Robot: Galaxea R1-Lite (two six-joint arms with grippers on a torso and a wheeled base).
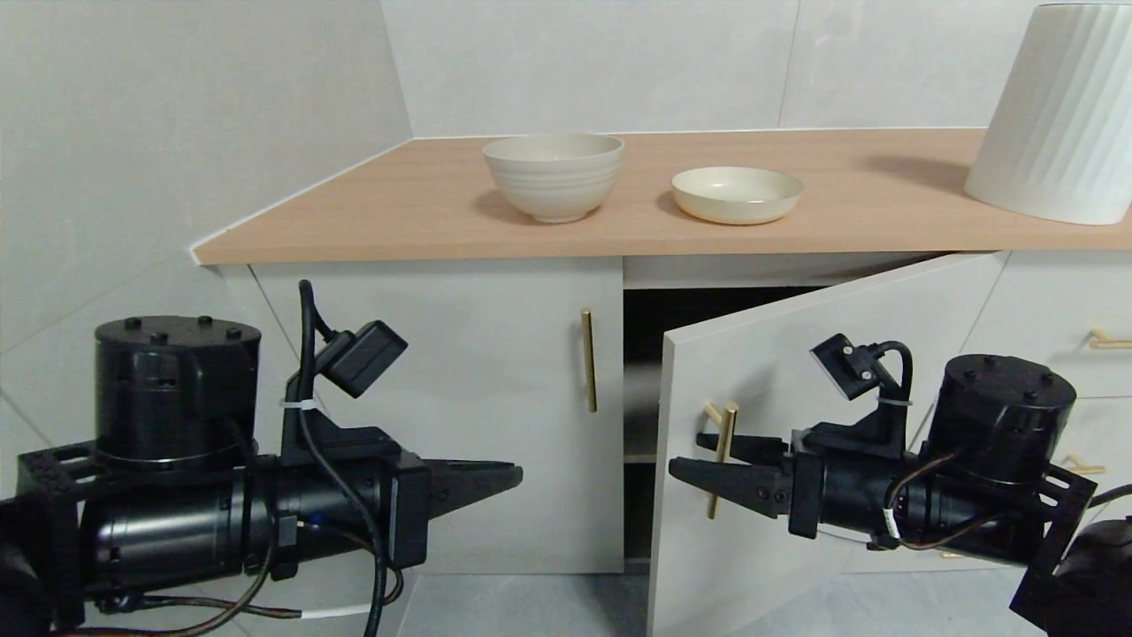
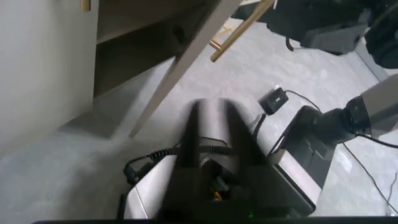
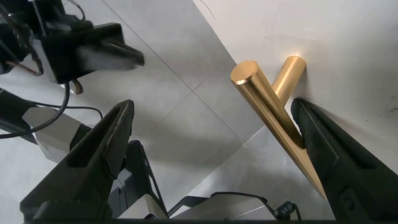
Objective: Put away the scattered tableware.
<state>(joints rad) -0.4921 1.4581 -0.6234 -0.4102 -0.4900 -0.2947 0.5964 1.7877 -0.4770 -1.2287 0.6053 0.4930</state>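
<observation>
A deep cream bowl [image 1: 553, 175] and a shallow cream dish [image 1: 737, 193] stand side by side on the wooden countertop [image 1: 424, 208]. Below them the cabinet door [image 1: 822, 354] hangs partly open. My right gripper [image 1: 688, 453] is open, its fingers on either side of the door's brass handle [image 1: 723, 456]. In the right wrist view the brass handle [image 3: 273, 115] lies between the open gripper [image 3: 211, 115] fingers, close to one finger [image 3: 323, 143]. My left gripper [image 1: 517, 478] is shut and empty, low in front of the closed left door [image 1: 460, 389].
A tall white ribbed shade [image 1: 1057, 115] stands at the counter's right end. The dark cabinet opening [image 1: 641, 354] has a shelf inside. More drawers with brass handles [image 1: 1110, 339] are to the right. Grey floor [image 2: 81, 155] with cables lies below.
</observation>
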